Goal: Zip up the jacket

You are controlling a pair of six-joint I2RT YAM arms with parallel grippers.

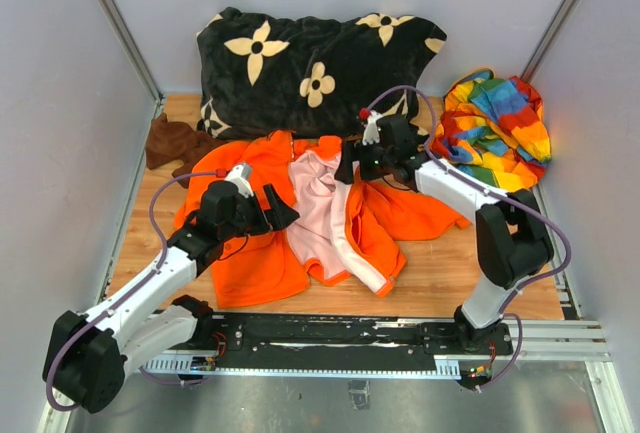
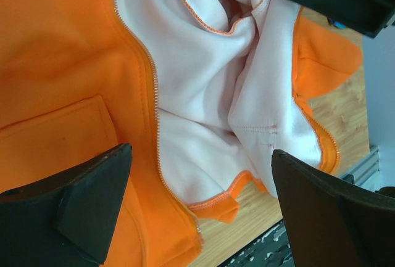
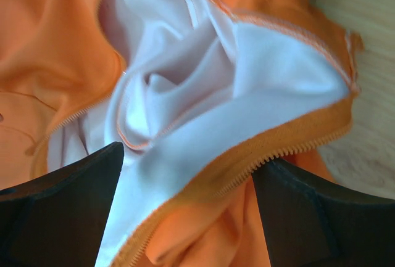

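Note:
The orange fleece jacket (image 1: 250,263) lies open on the wooden table, its pale pink lining (image 1: 315,203) bunched in the middle. My left gripper (image 1: 279,209) is open just above the jacket's left front. In the left wrist view the gripper (image 2: 200,174) straddles the pale zipper strip (image 2: 154,94), whose bottom end (image 2: 199,233) lies near the hem, beside the patch pocket (image 2: 55,137). My right gripper (image 1: 347,167) is open over the jacket's upper right front. In the right wrist view the gripper (image 3: 188,177) has a raised fold of the other zipper edge (image 3: 278,153) between its spread fingers.
A black pillow with cream flowers (image 1: 310,68) lies behind the jacket. A rainbow-striped cloth (image 1: 500,133) sits at the back right and a small dark brown cloth (image 1: 172,141) at the back left. Grey walls enclose the table; a metal rail (image 1: 400,338) runs along its near edge.

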